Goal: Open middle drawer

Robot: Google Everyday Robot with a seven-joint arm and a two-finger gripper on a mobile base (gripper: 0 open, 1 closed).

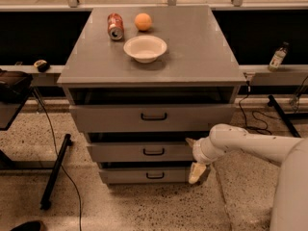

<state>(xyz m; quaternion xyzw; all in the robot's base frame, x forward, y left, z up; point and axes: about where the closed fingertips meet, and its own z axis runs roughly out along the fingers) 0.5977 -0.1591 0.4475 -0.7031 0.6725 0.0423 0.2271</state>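
The middle drawer (144, 152) is the grey medium-height front with a small black bar handle (153, 151), between the taller top drawer (153, 117) and the short bottom drawer (149, 175). It stands slightly out from the cabinet. My gripper (192, 157) is at the right end of the middle drawer's front, well right of the handle. Its fingers are spread apart, one fingertip (189, 141) at the drawer's top edge and the other (195, 172) below it by the bottom drawer. It holds nothing.
On the cabinet top (192, 52) are a white bowl (145, 47), a red can (115, 26) lying down and an orange (143, 21). A bottle (277, 57) stands on the right ledge. A black stand leg (55, 170) and cables lie on the floor at left.
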